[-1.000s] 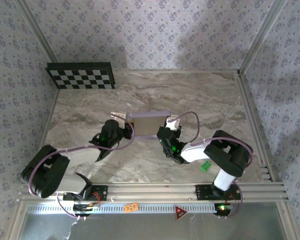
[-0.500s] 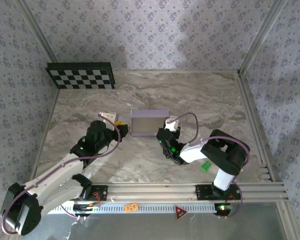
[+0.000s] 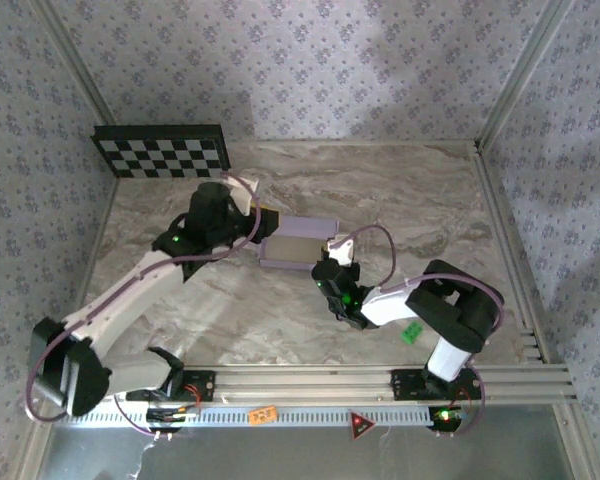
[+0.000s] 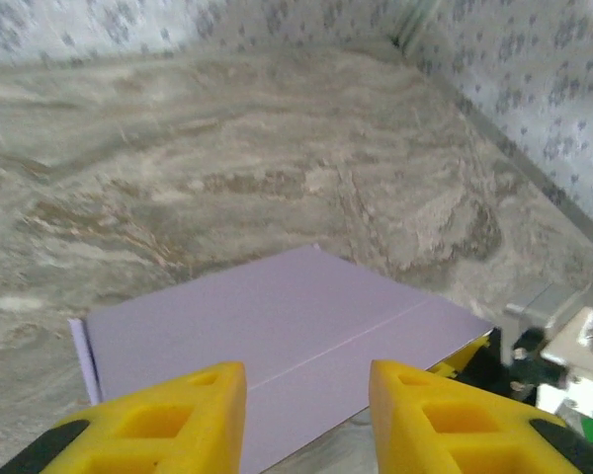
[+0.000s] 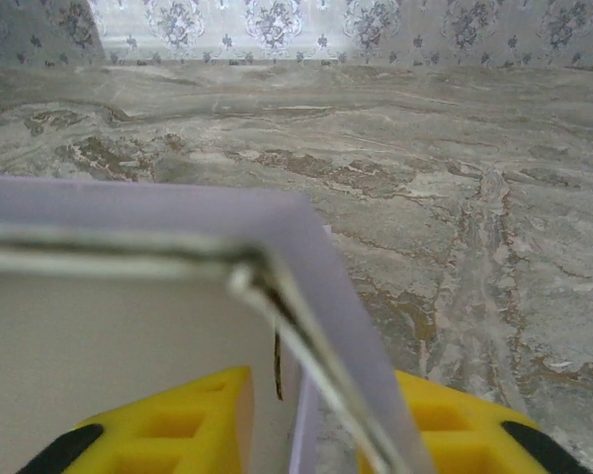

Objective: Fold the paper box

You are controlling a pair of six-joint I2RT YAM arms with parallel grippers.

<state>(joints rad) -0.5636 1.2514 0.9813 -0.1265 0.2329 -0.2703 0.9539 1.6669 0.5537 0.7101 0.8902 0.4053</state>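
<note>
Left gripper [image 4: 306, 395] hangs parted, empty, facing the paper box [image 4: 277, 316], right gripper [image 5: 316, 395] parted astride its wall, checkerboard panel [image 3: 160, 152] beyond

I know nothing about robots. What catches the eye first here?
A pale-lavender paper box sits in the middle of the marble table, with two arms meeting at it. The left gripper hovers open at its left end, and the right gripper straddles its edge at the near right corner. A checkerboard panel sits at the far left corner.
</note>
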